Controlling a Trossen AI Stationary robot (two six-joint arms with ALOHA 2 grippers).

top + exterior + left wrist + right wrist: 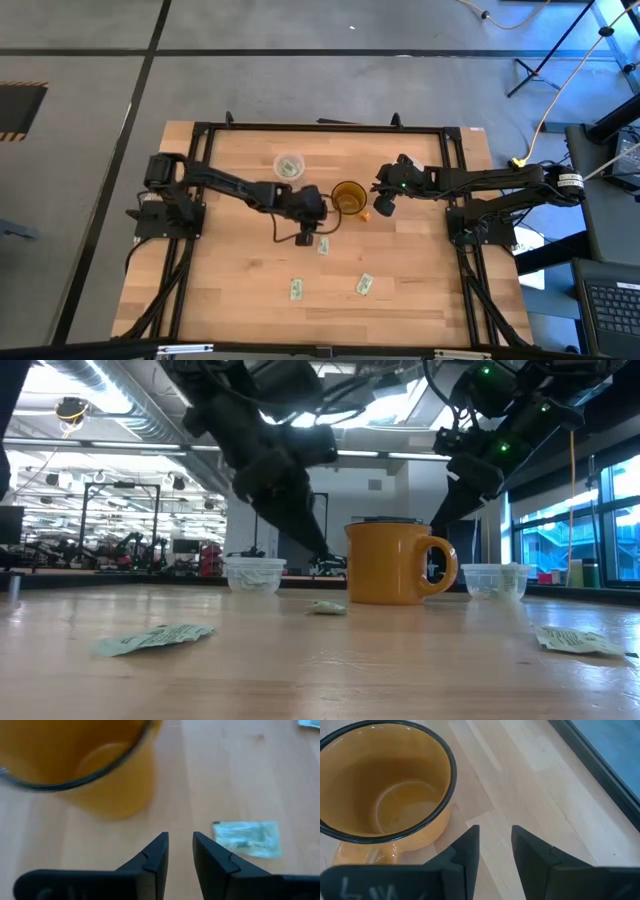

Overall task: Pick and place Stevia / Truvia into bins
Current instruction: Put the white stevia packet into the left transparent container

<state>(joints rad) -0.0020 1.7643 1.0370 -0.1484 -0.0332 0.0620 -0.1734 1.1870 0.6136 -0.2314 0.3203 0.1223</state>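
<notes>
Jaws of left gripper (180, 851) near mug (348, 196), packet (246, 838).

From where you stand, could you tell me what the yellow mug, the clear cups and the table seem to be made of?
Mug: probably glazed ceramic or enamelled metal; glossy yellow wall, dark rim, opaque.
Cups: likely thin plastic; whitish, see-through walls.
Table: wood, seemingly jointed light planks with a smooth, faintly shiny finish; grain lines show in the wrist views.
</notes>
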